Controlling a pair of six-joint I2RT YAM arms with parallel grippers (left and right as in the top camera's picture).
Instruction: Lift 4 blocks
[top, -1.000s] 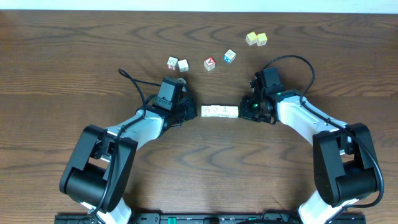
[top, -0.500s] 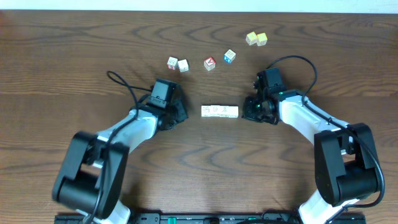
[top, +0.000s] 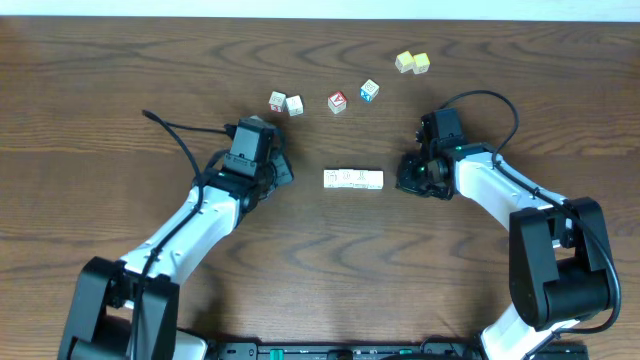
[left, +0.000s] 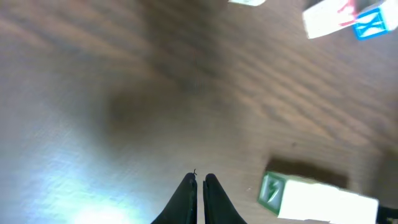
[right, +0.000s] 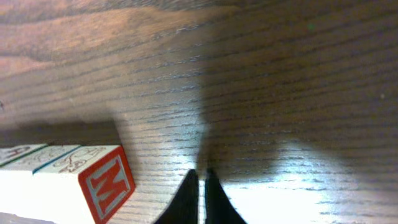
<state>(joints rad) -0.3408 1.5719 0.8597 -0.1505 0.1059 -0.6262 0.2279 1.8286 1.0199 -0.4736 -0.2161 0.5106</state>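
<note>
With your left gripper (left: 200, 179) and right gripper (right: 200, 174) both pinched together and empty on either side of the row of four blocks (top: 353, 179), press squarely and evenly into the row's end faces before raising.

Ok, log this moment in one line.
left gripper shut, empty | right gripper shut, empty | row of blocks between them, not lifted

The left arm (top: 190, 225) is stretched forward and angled inward, and the left fingers (left: 185, 202) are pressed together with nothing held between them. The right arm (top: 490, 190) is curled inward from the opposite side, and the right fingers (right: 185, 202) are likewise closed tight and empty.
</note>
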